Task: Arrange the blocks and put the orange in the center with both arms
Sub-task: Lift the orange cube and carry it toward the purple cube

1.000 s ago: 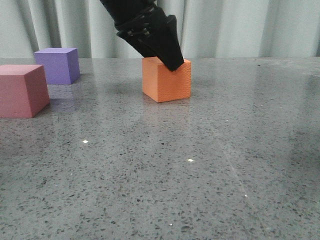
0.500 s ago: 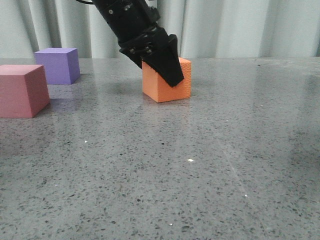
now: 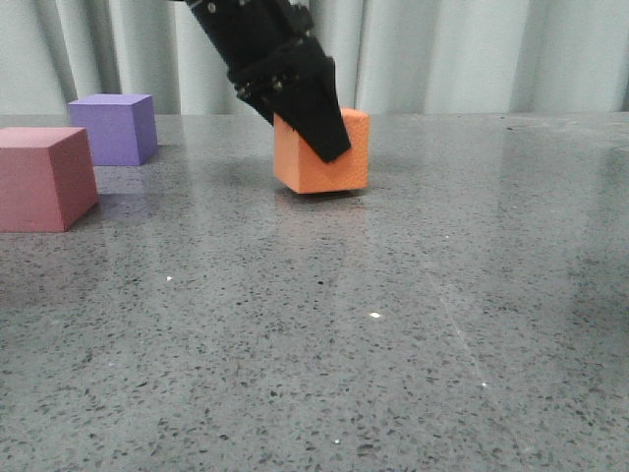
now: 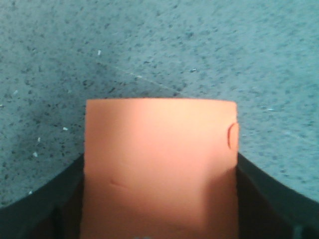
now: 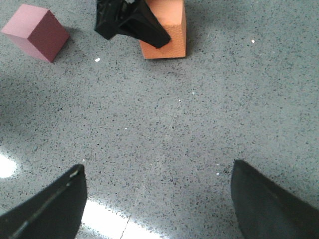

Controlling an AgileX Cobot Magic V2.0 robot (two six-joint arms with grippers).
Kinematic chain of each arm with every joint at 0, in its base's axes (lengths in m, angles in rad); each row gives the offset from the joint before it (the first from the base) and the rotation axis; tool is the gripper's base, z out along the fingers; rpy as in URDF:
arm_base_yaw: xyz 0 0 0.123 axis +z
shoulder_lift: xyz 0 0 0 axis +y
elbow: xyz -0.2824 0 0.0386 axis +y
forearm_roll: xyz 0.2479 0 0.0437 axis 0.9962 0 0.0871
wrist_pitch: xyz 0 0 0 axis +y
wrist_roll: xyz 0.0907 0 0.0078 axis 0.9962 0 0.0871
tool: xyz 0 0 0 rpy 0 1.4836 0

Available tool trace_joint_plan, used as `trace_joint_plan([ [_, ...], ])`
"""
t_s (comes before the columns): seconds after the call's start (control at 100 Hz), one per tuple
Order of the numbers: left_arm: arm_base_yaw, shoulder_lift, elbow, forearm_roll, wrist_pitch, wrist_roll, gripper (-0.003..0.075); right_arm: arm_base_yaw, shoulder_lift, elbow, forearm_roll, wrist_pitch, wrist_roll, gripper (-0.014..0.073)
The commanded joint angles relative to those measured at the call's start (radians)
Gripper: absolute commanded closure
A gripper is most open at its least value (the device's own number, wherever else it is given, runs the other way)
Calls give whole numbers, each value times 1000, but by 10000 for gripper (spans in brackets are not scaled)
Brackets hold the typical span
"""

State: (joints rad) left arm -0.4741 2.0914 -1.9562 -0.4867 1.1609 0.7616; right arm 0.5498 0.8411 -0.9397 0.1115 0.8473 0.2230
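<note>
One gripper, the left gripper [image 3: 313,128], is clamped on the orange cube [image 3: 334,162], which hangs just clear of the table [image 3: 393,324]. The right gripper [image 5: 157,196] is spread wide and empty. Step: carrying. Next, judged: transport into the gap between pink cube [image 3: 44,177] and purple cube [image 3: 113,128].

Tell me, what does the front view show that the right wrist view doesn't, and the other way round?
Only the front view shows the purple cube and the curtain behind the table. Only the right wrist view shows the right gripper, open over bare table, far from the cubes. Both show the left gripper shut on the orange cube, plus the pink cube.
</note>
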Motion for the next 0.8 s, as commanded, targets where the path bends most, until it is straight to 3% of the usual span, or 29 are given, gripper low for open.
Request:
trace_joint_plan([
  [0.0, -7, -61, -88, -42, 49, -40, 536, -1, -12, -24, 8, -67, -9, 2],
  [0.21, 4, -76, -255, -12, 97, -179, 536, -1, -12, -24, 8, -67, -9, 2],
  [0.34, 13, -138, -283, 138, 97, -269, 536, -1, -12, -24, 8, -67, -9, 2],
  [0.57, 44, -299, -283, 499, 97, -657, 536, -1, -12, -24, 8, -70, -9, 2],
  [0.79, 154, -409, -229, 528, 97, -875, 536, -1, -12, -24, 8, -70, -9, 2],
])
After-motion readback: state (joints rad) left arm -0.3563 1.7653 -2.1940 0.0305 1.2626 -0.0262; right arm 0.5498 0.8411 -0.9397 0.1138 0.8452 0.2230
